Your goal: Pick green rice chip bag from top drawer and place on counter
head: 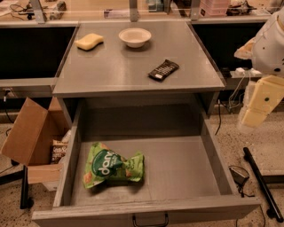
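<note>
Green rice chip bag [113,165] lies in top drawer [177,170] (gripper [256,110] outside, right).

This looks like a robotics lab or test room, not a home. A grey cabinet stands on a speckled floor [268,139], its counter [133,66] at the centre and its top drawer [177,164] open at six o'clock. At twelve o'clock, work benches [106,9] carry cluttered gear. At nine o'clock a cardboard box [26,133] holds snack packs [58,150]. At three o'clock, loose cables [233,95] and a power strip [243,71] lie near the robot's cream gripper [250,119], which hangs beside the cabinet.
</note>
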Available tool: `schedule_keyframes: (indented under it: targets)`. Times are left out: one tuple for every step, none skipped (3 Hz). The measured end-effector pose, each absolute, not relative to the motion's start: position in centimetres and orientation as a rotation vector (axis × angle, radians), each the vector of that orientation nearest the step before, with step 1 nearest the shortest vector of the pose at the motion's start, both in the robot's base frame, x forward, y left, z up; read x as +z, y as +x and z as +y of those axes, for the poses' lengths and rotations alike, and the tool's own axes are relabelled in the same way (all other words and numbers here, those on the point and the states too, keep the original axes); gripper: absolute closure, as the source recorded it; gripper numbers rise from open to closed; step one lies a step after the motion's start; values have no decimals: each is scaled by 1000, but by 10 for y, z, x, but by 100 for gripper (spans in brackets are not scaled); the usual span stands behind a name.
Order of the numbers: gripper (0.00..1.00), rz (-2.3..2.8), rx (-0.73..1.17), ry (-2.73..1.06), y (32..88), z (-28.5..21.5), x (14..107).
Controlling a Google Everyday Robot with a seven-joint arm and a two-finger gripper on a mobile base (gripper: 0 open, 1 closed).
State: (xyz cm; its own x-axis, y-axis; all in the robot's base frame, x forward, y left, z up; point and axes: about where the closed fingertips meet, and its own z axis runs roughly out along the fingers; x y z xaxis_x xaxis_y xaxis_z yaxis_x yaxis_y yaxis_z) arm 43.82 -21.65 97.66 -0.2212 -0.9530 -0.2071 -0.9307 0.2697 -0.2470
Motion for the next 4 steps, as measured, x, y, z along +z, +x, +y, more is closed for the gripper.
schedule_keyframes:
  targets:
    - [0, 2231, -100, -1724, 438, -217, 977]
    - [0, 2213, -22, -1725, 444, -193, 956]
    - [0, 2197, 91, -1770, 443, -158, 914]
    - [0, 2146, 299, -1812, 434, -108, 870]
